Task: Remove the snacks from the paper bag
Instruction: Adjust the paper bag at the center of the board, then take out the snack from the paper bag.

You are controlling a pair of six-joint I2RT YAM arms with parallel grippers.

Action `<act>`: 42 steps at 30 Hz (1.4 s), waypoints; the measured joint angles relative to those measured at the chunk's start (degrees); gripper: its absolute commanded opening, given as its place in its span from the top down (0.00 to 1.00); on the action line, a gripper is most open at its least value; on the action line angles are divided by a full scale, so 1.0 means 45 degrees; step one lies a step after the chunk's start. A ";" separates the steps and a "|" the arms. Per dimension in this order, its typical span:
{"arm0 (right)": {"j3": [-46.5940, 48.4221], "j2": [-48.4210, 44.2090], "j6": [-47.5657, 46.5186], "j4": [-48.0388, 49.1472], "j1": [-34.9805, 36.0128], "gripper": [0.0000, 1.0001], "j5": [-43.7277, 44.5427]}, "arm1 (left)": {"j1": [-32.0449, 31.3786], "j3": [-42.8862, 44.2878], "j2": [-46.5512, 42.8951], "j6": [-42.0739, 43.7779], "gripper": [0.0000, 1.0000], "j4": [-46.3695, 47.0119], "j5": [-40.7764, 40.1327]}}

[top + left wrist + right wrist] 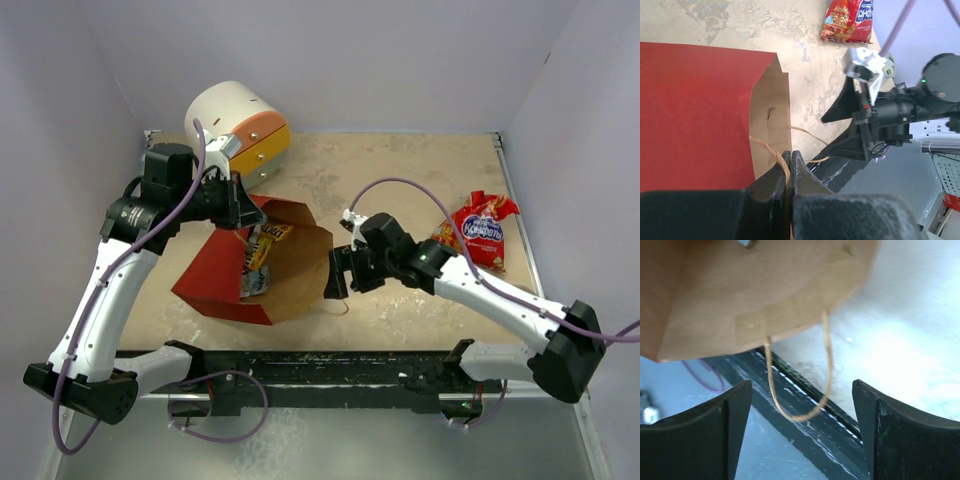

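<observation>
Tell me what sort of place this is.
Likely a robotics lab test cell: plain pale walls box in a mottled beige tabletop, two white-and-black robot arms stand bolted at its near edge, with a red paper carrier bag and red snack packet as props.

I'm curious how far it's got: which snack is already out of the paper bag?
The big red packet with the blue-white logo, lying on the table at the right; the other packets still sit inside the paper bag.

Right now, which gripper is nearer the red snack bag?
Right. The right gripper is at the mouth of the paper bag, left of the red snack bag; the left gripper is farther, beyond the paper bag.
</observation>
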 measured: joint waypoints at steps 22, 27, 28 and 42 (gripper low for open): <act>0.1292 -0.0282 -1.1502 0.4634 0.2293 0.00 0.1175 | 0.0000 0.0622 -0.0029 -0.0257 1.00 -0.0801 -0.0971; 0.1909 0.1991 -1.5475 0.5134 0.2404 0.08 0.0238 | 0.0000 0.0646 -0.0024 -0.0257 1.00 -0.0792 -0.1054; 0.1933 0.2395 -1.6189 0.5231 0.2404 0.09 0.0175 | 0.0000 0.0651 -0.0019 -0.0257 1.00 -0.0797 -0.1054; 0.2268 0.6732 -2.0206 0.7878 0.2385 0.32 0.1525 | 0.0000 0.0763 0.0053 -0.0306 1.00 -0.0797 -0.1039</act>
